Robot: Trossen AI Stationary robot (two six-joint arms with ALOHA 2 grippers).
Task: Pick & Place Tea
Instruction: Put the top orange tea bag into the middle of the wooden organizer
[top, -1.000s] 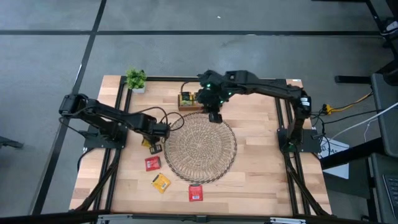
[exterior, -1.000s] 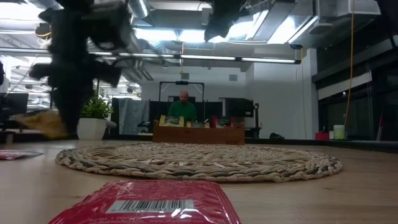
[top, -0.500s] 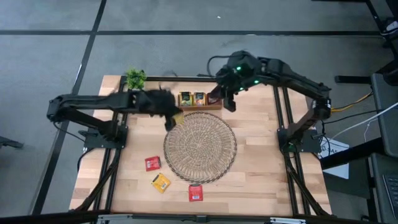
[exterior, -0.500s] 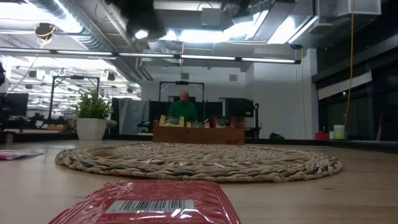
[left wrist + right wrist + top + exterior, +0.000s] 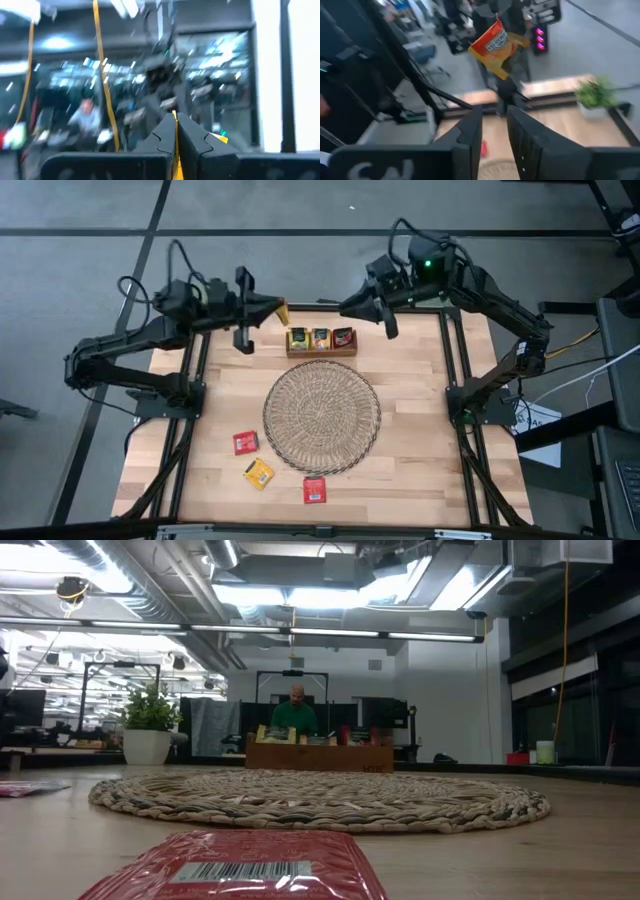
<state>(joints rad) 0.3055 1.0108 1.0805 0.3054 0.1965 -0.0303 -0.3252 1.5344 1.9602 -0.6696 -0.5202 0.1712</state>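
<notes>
High over the table's far edge, my left gripper (image 5: 272, 308) is shut on a yellow-orange tea sachet (image 5: 282, 313), which the right wrist view shows facing it (image 5: 495, 42). My right gripper (image 5: 345, 307) hovers open opposite it, above the wooden box (image 5: 321, 340), with nothing between its fingers (image 5: 470, 131). The box holds several sachets standing upright. More tea lies flat on the table: a red sachet (image 5: 245, 442), a yellow one (image 5: 259, 472) and another red one (image 5: 314, 490). The low view shows neither gripper. My left gripper pinches the sachet between its two shut fingers; a thin yellow edge (image 5: 175, 150) shows in the slit between them. The fingers come about level from the table's left. The sachet's free part (image 5: 492, 37) sticks out beyond the fingertips, clear of the table.
A round wicker mat (image 5: 322, 417) fills the table's middle. A small potted plant (image 5: 594, 95) stands at the far left corner. Cables run along both arms. A person (image 5: 296, 710) sits in the room beyond the table.
My left gripper has lifted the yellow sachet off the table left of the mat, risen high toward the far edge and tipped from pointing down to about level. My right gripper has risen from the mat's far rim toward the far edge and tipped up too.
</notes>
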